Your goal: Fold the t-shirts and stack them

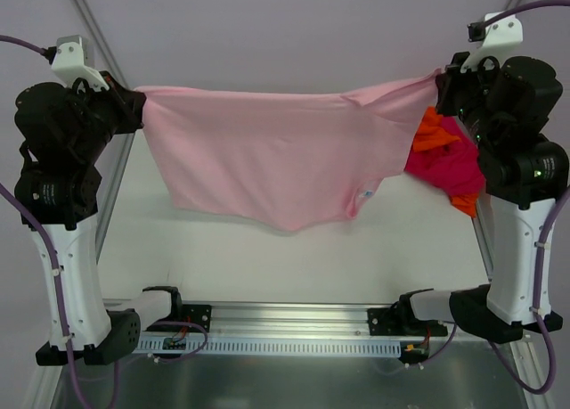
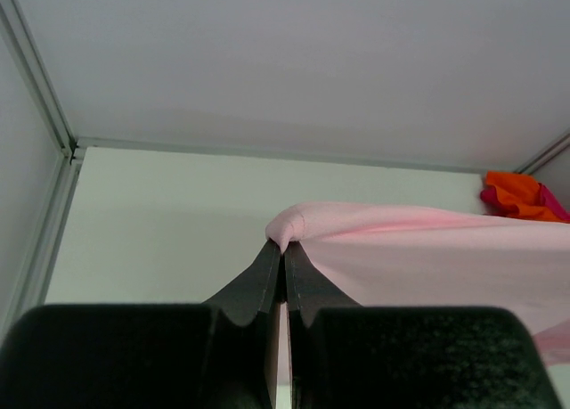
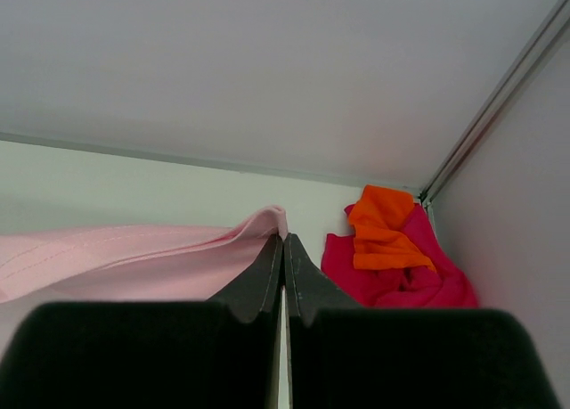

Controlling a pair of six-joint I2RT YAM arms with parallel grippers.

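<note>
One pink shirt (image 1: 276,151) clamped by left pincer (image 1: 140,99), right pincer (image 1: 439,82); magenta-orange shirt heap (image 1: 445,162) nearby.

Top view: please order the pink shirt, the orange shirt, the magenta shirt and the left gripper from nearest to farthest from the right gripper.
1. Pink shirt: its corner is pinched in the shut right gripper, on the right.
2. Orange shirt and magenta shirt: heaped together at the right edge; too close to call.
3. Left gripper: far left, holding the other corner.
</note>
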